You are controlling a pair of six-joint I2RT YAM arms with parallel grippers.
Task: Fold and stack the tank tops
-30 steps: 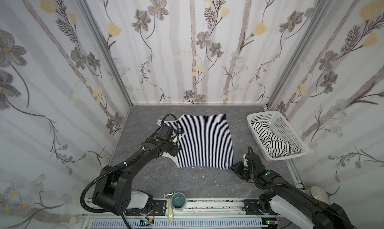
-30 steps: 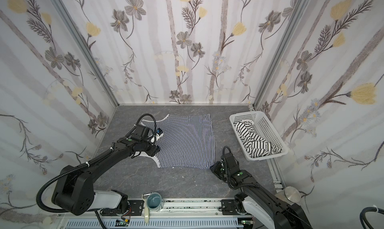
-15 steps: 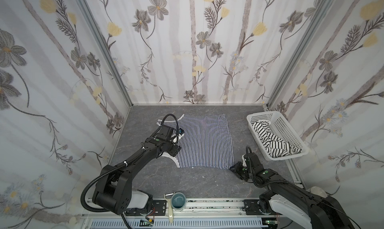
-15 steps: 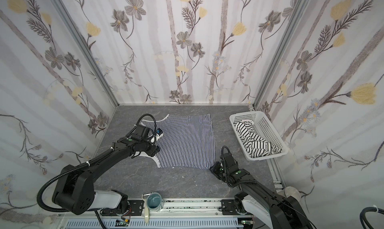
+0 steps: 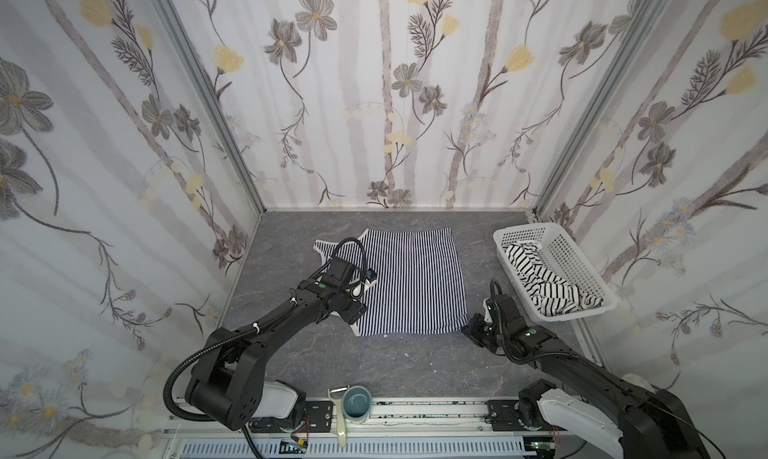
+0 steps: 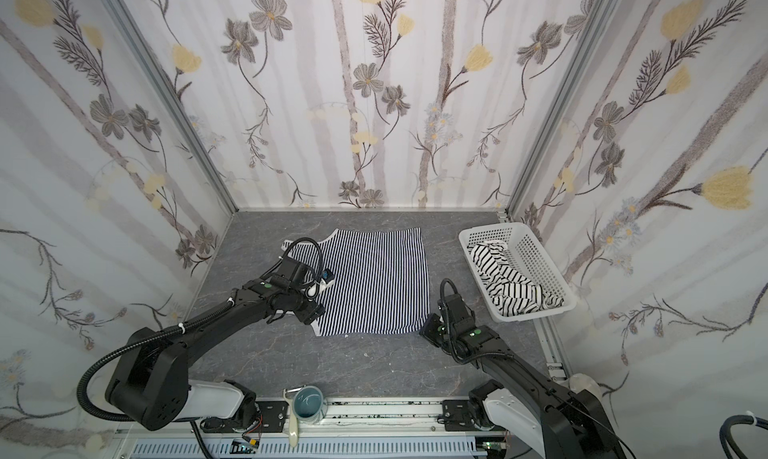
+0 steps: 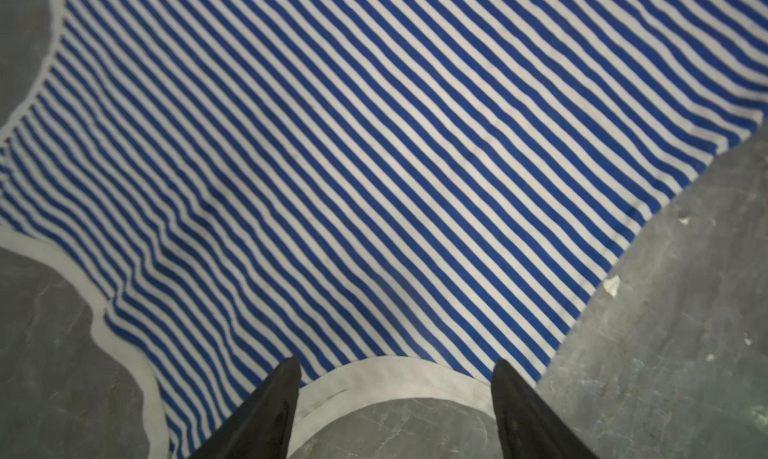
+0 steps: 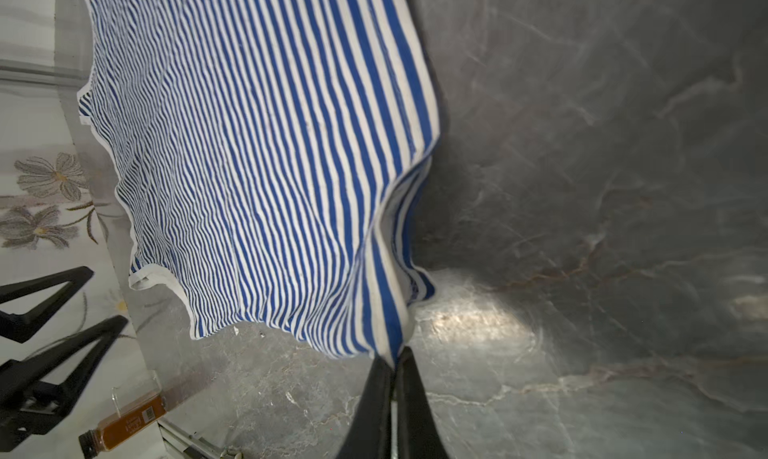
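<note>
Left pincer (image 7: pixel 395 365): open, low over the strap end of the navy top (image 5: pixel 415 282). In the left wrist view its tips stood either side of a white-edged curve of the cloth. Could not tell whether they touched the cloth. Nothing held.

Navy top: flat on the desk (image 5: pixel 291 353), mid-desk, between the two arms. Straps pointed to the left and the hem to the right, so the neck-to-hem axis ran left to right. The stripes ran front to back across it. It lay mostly smooth, apart from the near right hem corner.

Right pincer (image 8: pixel 395 353): closed on that near right hem corner. The cloth rose in a narrow ridge into the shut jaws, and the corner was off the desk.

Far right: the basket (image 5: pixel 573 265), well apart from the navy top, with the black-striped top (image 5: pixel 536 278) crumpled inside it. That one was untouched, neither spread nor folded.

Judgement: the first fold was being set up and nothing was folded yet. Each arm was nearer its own end of the near edge, the left at the straps and the right at the hem. The top lay ahead of both pincers, away from the robot. With the right corner held, the next move probably turned on the left pincer closing on the near strap. The near edge could then go up and over towards the far edge, along the long axis. If only one corner were lifted, the cloth would likely skew.
</note>
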